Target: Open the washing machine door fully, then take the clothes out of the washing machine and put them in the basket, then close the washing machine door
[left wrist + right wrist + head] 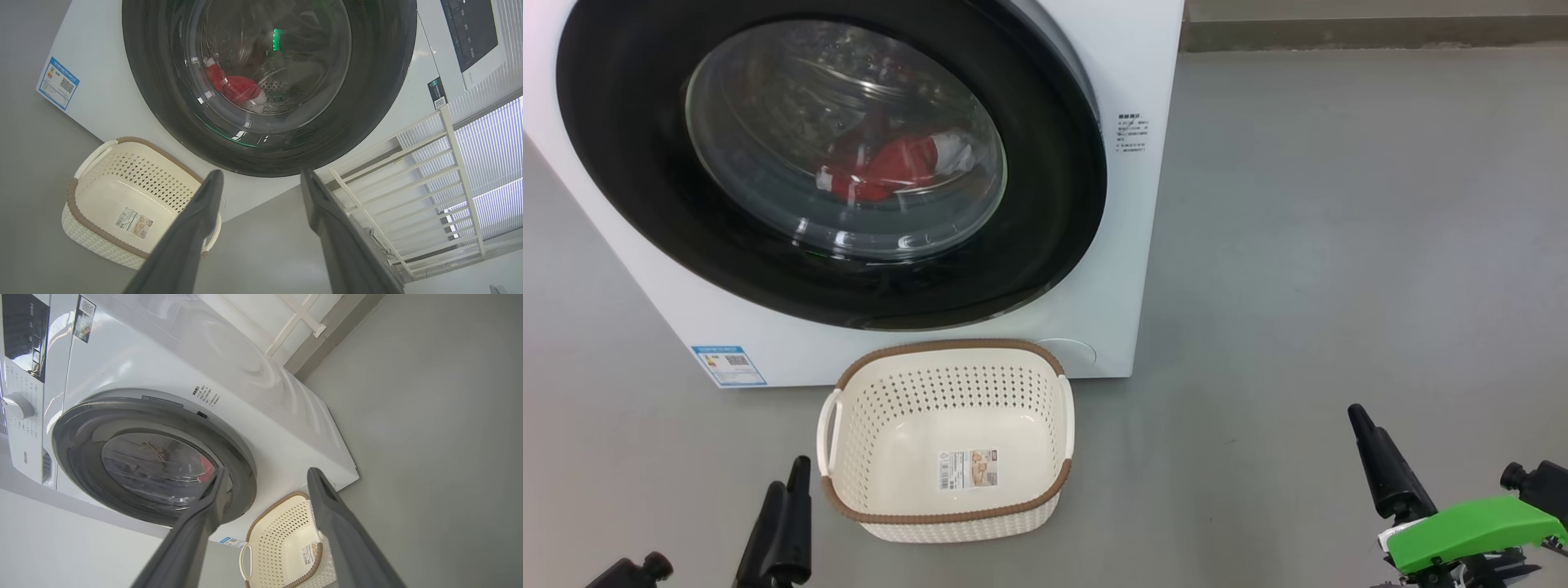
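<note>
You are standing at the very first step. The washing machine door [1045, 188] is standing slightly ajar, but your opening of it is not yet begun. In the head view the door is filling the 11 o'clock part. Through its glass the clothes [890, 167] are showing, a red bundle with some white, lying low in the drum. The basket [947, 346] is waiting on the floor [1339, 245] at 6 o'clock from the door, just beside the machine's front, and it is carrying nothing except its label.

Your left hand [261, 175] is hanging at 7 o'clock of the head view and your right hand [267, 470] at 4 o'clock. Both are holding their two fingers spread wide, pinching nothing, well apart from the machine.

I am judging that the next move is asking one hand to travel up to the edge of the black rim, to hook it there, and then to pull along the hinge's arc until the door is standing fully open. On which side the door is latching I cannot tell; the 3 o'clock edge, where a thin grey lip is showing, is looking most probable, and the right hand is nearer to it. You should be watching that the swinging door is not striking the basket below.
</note>
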